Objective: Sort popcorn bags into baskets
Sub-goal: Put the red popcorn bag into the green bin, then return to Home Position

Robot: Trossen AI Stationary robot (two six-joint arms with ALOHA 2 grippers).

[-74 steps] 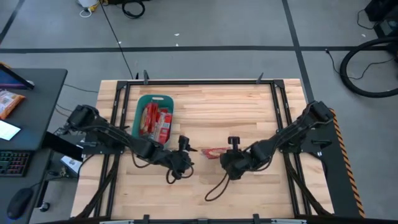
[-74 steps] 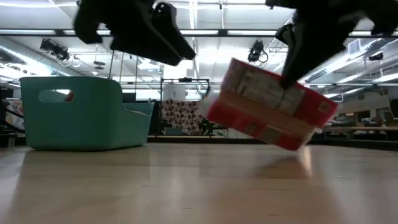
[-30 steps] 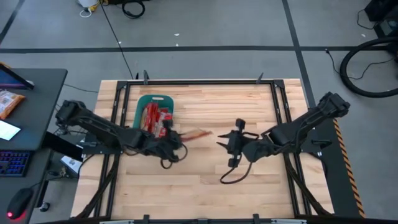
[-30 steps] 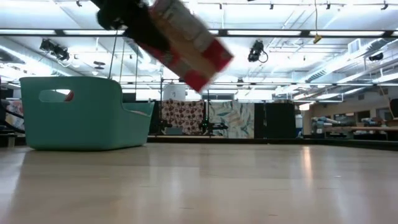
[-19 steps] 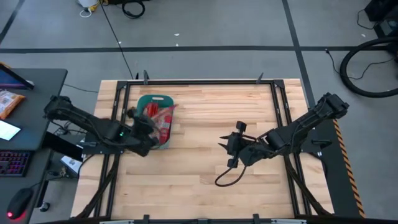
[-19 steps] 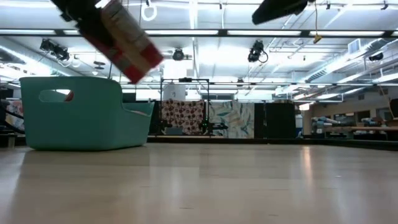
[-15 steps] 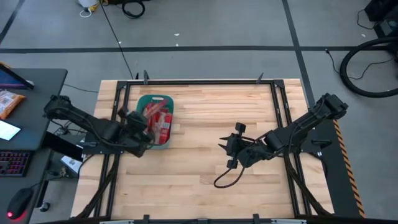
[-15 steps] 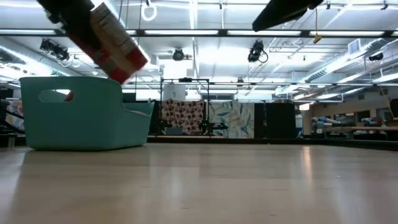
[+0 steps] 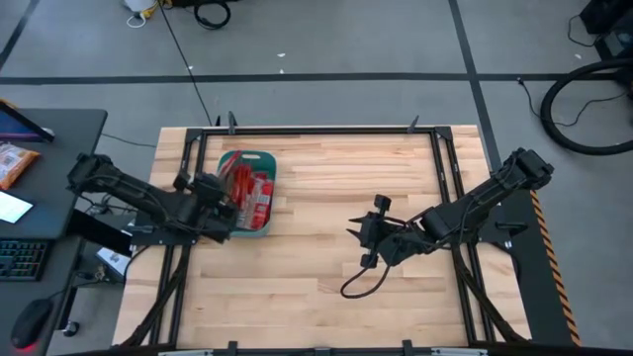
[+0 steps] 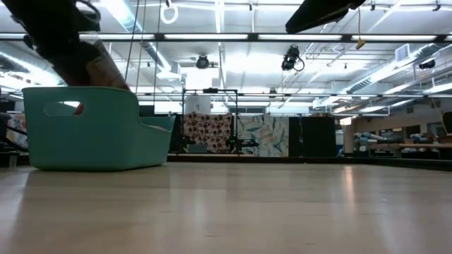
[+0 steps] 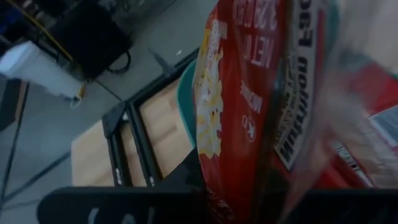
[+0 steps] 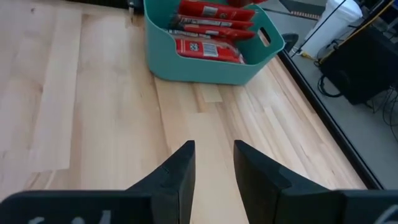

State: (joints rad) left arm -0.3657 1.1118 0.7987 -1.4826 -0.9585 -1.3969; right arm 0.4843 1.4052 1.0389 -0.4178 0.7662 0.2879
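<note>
Over the basket (image 9: 244,225), left claw (image 9: 224,194) grips a popcorn bag (image 11: 249,106)

Two dark, slender jointed arms, black cable looping below the right claw (image 9: 362,237), its fingers (image 12: 179,174) tapered and matte black

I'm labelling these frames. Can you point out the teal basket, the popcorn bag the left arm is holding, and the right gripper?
teal basket (image 10: 106,141), low view, on its front wall.
popcorn bag (image 11: 242,93), left wrist view, on its red face.
right gripper (image 12: 213,163), right wrist view, midway between its open fingers.
</note>
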